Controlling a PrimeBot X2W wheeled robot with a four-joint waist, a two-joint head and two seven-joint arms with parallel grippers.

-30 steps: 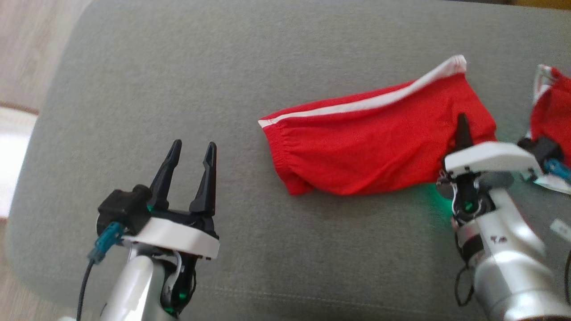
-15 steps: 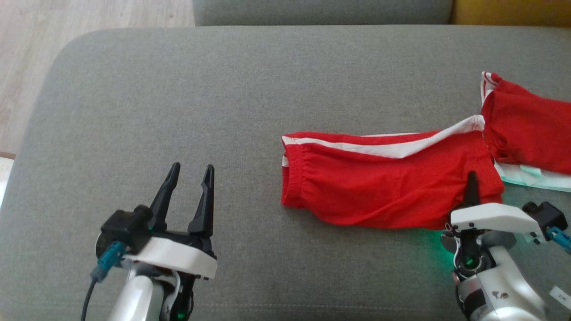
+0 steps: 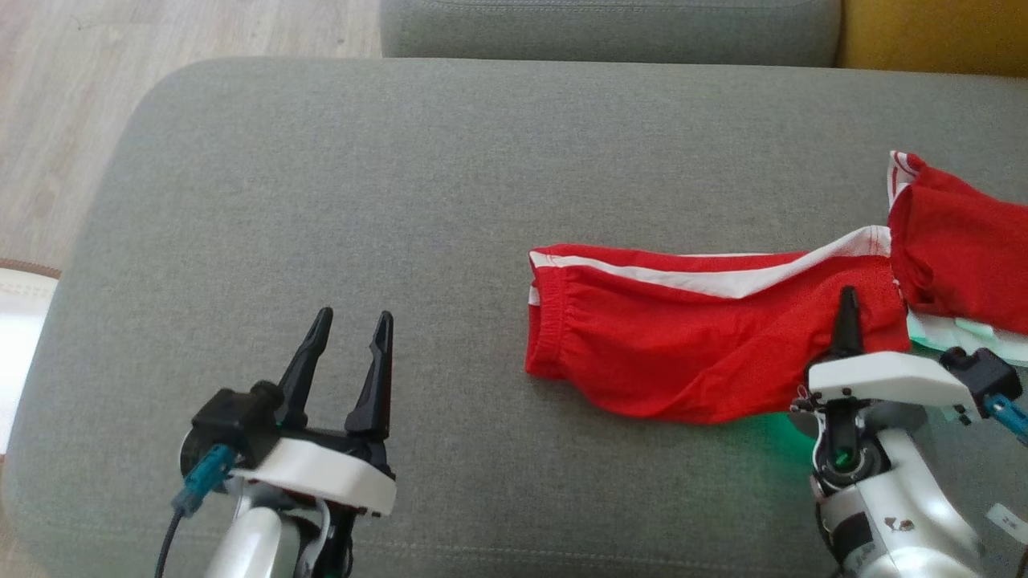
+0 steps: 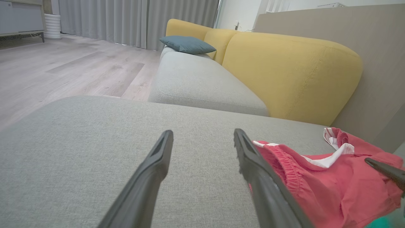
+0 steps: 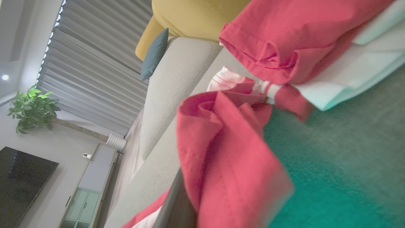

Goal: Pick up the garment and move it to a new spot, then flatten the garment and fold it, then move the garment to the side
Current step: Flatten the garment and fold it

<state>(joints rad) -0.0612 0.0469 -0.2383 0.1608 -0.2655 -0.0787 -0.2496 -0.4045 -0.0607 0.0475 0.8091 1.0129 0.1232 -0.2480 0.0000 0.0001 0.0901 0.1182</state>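
Black-fingered right gripper [image 3: 846, 319], lower right, pinches the edge of the garment [image 3: 683, 345]; left gripper [image 3: 347, 353], lower left, stands fully open, holding nothing. The garment, red with a white stripe, lies rumpled at centre right.

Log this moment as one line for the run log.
left gripper: fingers open, clear of cloth | right gripper: fingers shut on red shorts | red shorts: on grey sofa cushion

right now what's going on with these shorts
The right gripper is closed on the right end of the red shorts, which lie on the grey cushion. The left gripper hovers open over bare cushion, apart from the shorts. A second red garment lies at the far right, on a pale cloth.
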